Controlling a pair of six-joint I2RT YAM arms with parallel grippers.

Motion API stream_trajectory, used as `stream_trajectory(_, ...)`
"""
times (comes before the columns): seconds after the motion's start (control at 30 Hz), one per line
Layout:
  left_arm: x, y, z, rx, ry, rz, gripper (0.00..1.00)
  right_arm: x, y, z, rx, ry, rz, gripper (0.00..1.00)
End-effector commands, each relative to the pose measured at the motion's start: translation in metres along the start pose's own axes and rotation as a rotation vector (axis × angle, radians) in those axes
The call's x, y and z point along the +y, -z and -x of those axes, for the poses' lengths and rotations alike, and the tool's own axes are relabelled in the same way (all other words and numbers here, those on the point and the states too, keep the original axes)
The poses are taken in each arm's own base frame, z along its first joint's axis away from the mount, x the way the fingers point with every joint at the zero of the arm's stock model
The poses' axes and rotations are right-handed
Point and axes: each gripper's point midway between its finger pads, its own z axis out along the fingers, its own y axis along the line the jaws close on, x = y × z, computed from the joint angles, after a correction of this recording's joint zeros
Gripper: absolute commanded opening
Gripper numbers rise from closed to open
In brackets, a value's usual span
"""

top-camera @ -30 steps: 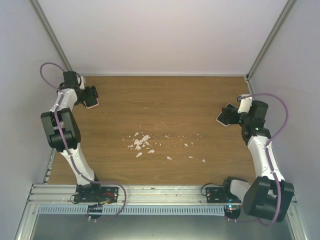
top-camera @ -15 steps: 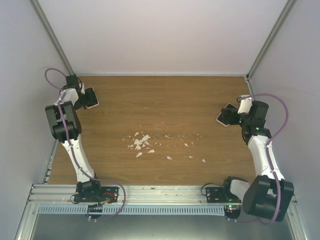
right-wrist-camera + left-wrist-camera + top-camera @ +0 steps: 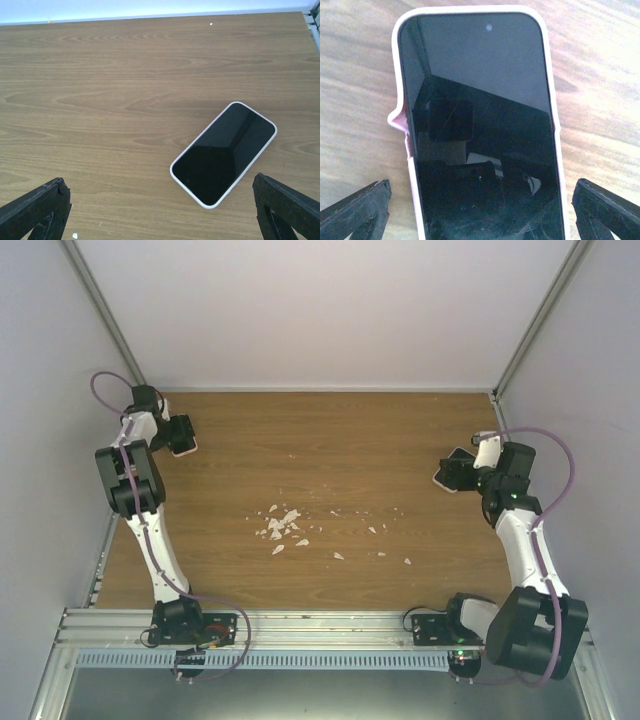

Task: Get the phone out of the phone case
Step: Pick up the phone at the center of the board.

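You have no word, brand, number or sign to read in any of these views. The black glass-fronted phone in the pale pink case (image 3: 480,125) shows you only a dark screen with dim reflections, and the black glass-fronted phone in the white case (image 3: 223,154) is just as dark and unmarked.
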Motion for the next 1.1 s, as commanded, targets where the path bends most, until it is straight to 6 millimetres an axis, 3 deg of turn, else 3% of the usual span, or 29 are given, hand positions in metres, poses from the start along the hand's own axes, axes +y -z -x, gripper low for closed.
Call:
stream_trajectory(0.0,-0.012,-0.008,0.011,-0.014,-0.016,-0.028,0.99,0.0,-0.003,-0.002,0.01,0.001,0.016,1.0)
stream_trajectory(0.33,-0.027,-0.016,0.017,-0.015,-0.084,0.015,0.99,0.002,-0.002,-0.002,0.01,-0.001,0.03,1.0)
stream_trajectory(0.7,-0.027,-0.031,0.006,0.02,-0.14,0.095,0.99,0.003,-0.002,-0.001,0.005,0.002,0.034,1.0)
stream_trajectory(0.8,-0.017,-0.034,0.003,0.038,-0.144,0.145,0.98,0.003,-0.001,-0.001,0.004,0.004,0.032,1.0)
stream_trajectory(1.07,-0.016,-0.023,-0.01,0.076,-0.173,0.141,0.77,-0.002,0.002,0.018,-0.033,0.031,0.003,1.0)
